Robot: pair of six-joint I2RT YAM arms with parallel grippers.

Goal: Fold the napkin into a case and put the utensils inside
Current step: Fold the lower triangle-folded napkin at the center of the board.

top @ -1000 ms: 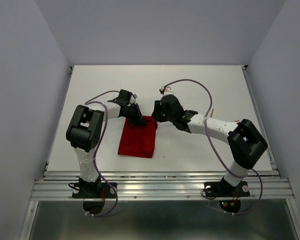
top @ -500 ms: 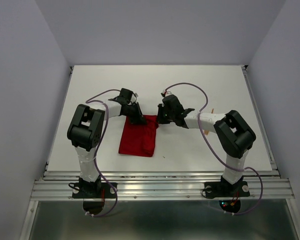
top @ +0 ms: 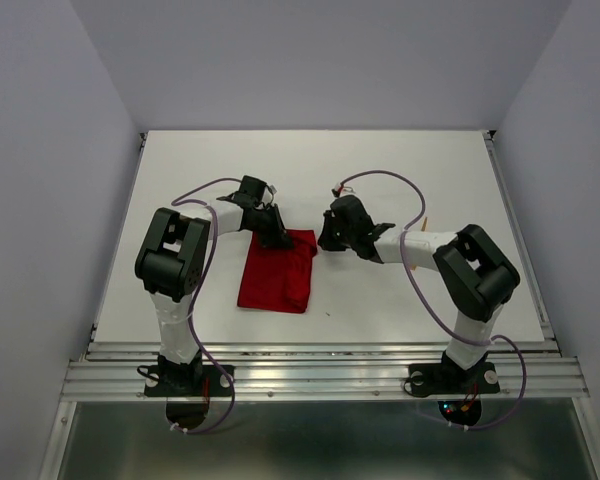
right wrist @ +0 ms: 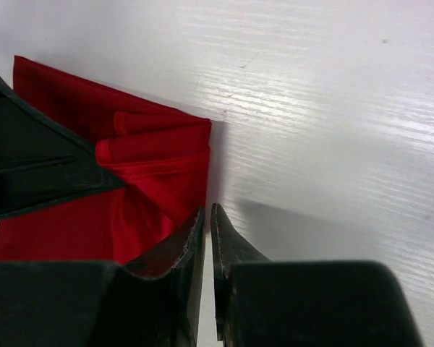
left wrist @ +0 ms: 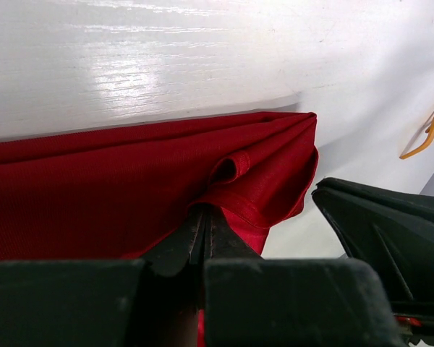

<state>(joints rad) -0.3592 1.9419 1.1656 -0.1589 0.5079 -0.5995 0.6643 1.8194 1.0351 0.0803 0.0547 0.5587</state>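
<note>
The red napkin (top: 275,275) lies folded into a rectangle on the white table (top: 400,160). My left gripper (top: 277,240) is shut on its far edge, and a small fold of cloth (left wrist: 231,170) bunches up just past the tips (left wrist: 205,211). My right gripper (top: 324,240) sits low beside the napkin's far right corner (right wrist: 192,144). Its jaws (right wrist: 207,210) are almost together, with only bare table in the thin slit. An orange utensil (left wrist: 428,130) lies on the table to the right, mostly hidden behind the right arm in the top view.
The right arm's purple cable (top: 400,185) loops over the table behind the grippers. The right gripper's black finger (right wrist: 36,173) reaches in beside the napkin's corner. A metal rail (top: 320,375) runs along the near edge.
The right gripper has closed from open and slid a little to the right, off the napkin's corner, as its elbow swung in. The left gripper kept its pinch.
</note>
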